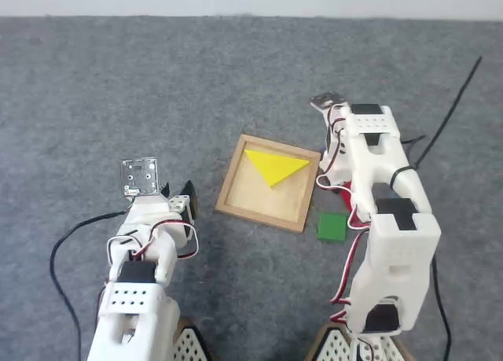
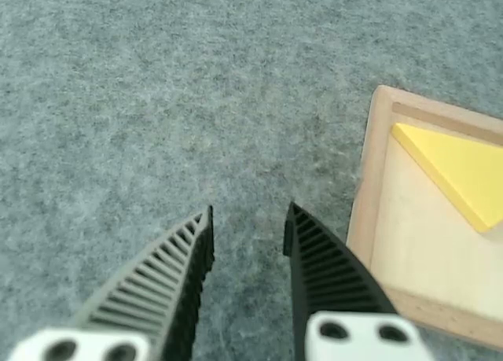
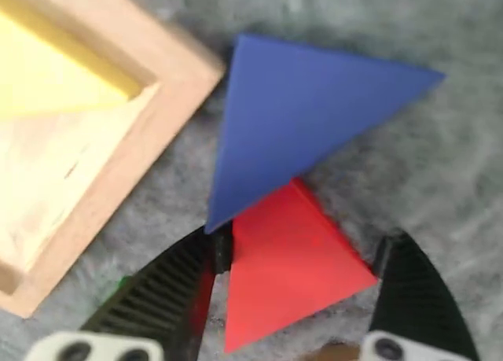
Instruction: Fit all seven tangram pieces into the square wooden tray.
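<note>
Looking at it: left end effector hangs open and empty left of the tray, which holds a yellow triangle. Right of the tray, the right end effector is open, straddling the red triangle, so I'd say that arm's nearer.

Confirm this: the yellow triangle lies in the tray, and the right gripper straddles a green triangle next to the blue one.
One error: the right gripper straddles a red triangle, not green, as the right wrist view shows. The yellow triangle, tray and blue triangle stand as stated.
</note>
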You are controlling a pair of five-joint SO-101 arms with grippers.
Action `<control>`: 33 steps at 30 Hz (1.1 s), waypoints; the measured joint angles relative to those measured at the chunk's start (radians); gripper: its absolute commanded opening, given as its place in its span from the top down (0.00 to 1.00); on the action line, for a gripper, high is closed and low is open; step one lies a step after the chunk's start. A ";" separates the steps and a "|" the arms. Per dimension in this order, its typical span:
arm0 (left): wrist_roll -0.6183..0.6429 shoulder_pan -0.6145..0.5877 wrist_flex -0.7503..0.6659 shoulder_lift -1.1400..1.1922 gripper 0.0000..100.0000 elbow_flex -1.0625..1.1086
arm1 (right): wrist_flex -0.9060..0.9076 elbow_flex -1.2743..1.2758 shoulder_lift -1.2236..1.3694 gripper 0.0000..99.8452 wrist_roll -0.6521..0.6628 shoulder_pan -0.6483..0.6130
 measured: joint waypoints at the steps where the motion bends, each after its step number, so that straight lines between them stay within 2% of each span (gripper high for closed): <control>1: 0.000 0.000 0.000 0.000 0.85 0.000 | 0.000 -0.002 0.000 0.75 -0.012 0.003; 7: 0.000 0.000 0.000 0.000 0.85 0.000 | 0.008 0.023 -0.066 0.75 -0.094 0.037; 12: 0.000 0.000 0.000 0.000 0.85 0.000 | 0.005 0.098 -0.232 0.75 -0.160 0.049; 19: 0.000 0.000 0.000 0.000 0.85 0.000 | 0.008 0.235 -0.408 0.74 -0.180 0.046; 33: 0.000 0.000 0.000 0.000 0.85 0.000 | -0.149 0.255 -0.178 0.75 -0.123 0.052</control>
